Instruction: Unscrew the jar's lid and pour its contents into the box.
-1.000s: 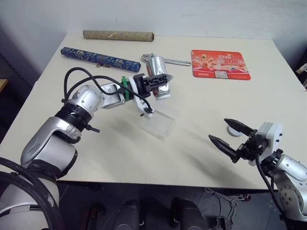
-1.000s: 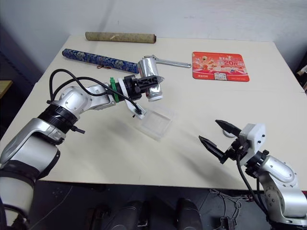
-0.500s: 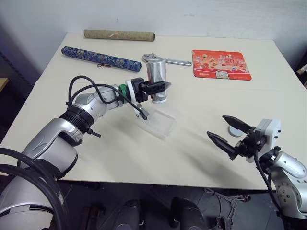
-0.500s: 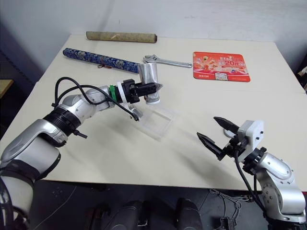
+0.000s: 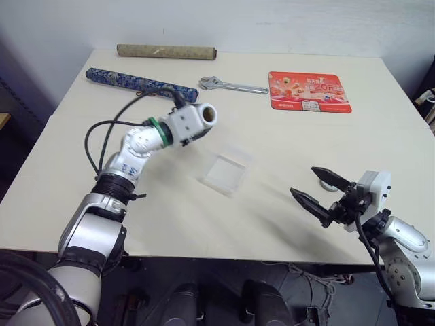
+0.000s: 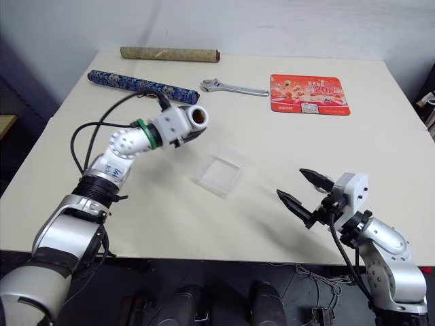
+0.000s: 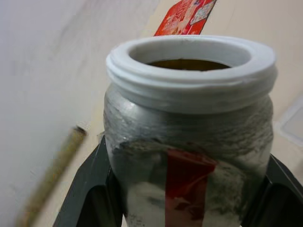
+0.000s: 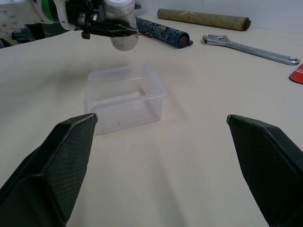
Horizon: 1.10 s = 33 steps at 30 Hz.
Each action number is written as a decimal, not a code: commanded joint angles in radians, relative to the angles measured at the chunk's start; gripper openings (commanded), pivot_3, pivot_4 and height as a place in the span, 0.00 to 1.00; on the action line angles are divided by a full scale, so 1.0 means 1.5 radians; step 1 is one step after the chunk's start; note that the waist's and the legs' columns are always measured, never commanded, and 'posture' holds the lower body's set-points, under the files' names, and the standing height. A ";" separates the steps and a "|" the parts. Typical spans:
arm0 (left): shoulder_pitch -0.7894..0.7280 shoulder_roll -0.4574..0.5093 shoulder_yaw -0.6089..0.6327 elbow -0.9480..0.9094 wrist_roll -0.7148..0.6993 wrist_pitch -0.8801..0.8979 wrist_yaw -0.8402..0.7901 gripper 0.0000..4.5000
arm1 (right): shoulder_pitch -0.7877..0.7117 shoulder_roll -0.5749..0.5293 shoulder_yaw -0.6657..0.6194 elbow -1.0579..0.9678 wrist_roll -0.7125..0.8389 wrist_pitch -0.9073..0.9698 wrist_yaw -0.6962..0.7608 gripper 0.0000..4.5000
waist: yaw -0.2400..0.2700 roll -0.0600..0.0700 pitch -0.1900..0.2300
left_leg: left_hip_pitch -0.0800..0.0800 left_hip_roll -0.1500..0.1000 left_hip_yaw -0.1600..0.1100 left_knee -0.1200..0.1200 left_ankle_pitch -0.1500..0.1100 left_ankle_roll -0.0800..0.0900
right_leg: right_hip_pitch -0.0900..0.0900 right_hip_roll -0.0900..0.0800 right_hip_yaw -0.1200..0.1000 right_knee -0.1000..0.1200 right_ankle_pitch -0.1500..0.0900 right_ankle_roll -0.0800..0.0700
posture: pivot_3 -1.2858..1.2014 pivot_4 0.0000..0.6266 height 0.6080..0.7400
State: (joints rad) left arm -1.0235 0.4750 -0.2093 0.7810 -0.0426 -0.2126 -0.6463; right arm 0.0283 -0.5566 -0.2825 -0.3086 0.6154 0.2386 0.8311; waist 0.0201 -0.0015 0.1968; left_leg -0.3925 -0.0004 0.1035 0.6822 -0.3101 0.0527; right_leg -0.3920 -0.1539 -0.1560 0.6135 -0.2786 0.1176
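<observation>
Silver jar (image 7: 189,156) in left claw (image 7: 189,189) pinch, contents indistinct; right claw (image 5: 319,193) spread.

— What have you got on the left?

— My left gripper (image 5: 197,121) is raised over the table (image 5: 81,170), clamped on the jar (image 5: 204,115), whose open mouth faces me.

— And the box (image 5: 225,169)?

— Below that hand, toward my right one. My right gripper (image 5: 319,191) hangs near the table's front edge, fingers spread wide, empty.

— Anything past the left hand?

— A wrench (image 5: 231,85), a red mat (image 5: 309,91) and two rolls.
</observation>
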 commanded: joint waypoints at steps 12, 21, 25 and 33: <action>0.024 -0.010 0.056 -0.142 -0.004 0.118 -0.060 0.52 | -0.010 0.006 0.010 0.002 -0.014 -0.024 0.021 1.00 | 0.002 0.000 0.000 | 0.000 0.000 0.000 0.000 0.000 0.000 | 0.000 0.001 0.002 0.000 0.000 0.001 | 0.52 0.24 1.00; -0.030 0.096 -0.109 -0.152 0.521 -0.293 0.446 0.52 | -0.003 0.005 0.010 -0.005 -0.016 -0.023 0.019 1.00 | 0.006 0.000 0.000 | 0.000 0.000 0.000 -0.001 -0.001 0.000 | 0.000 0.001 0.002 -0.001 0.001 0.001 | 0.52 0.24 1.00; -0.061 0.131 -0.202 -0.172 0.747 -0.289 0.656 0.52 | -0.003 0.006 0.011 -0.008 -0.016 -0.022 0.017 1.00 | 0.006 0.000 0.000 | 0.000 -0.001 0.000 -0.001 -0.002 0.002 | 0.000 0.000 0.003 -0.001 0.001 0.001 | 0.52 0.24 1.00; -0.105 0.139 -0.332 -0.162 0.994 -0.196 0.879 0.52 | -0.005 0.008 0.013 -0.009 -0.017 -0.022 0.013 1.00 | 0.005 0.000 0.000 | -0.002 -0.001 0.001 -0.001 -0.002 0.003 | -0.002 0.000 0.003 -0.001 0.001 0.002 | 0.52 0.24 1.00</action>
State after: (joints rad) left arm -1.1509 0.6804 -0.6965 0.5558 1.3973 -0.5461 0.6160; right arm 0.0216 -0.5461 -0.2569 -0.2908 0.5818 0.2194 0.8556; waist 0.0270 -0.0017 0.1968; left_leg -0.3953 -0.0013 0.1054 0.6812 -0.3136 0.0573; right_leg -0.3950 -0.1546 -0.1512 0.6119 -0.2767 0.1204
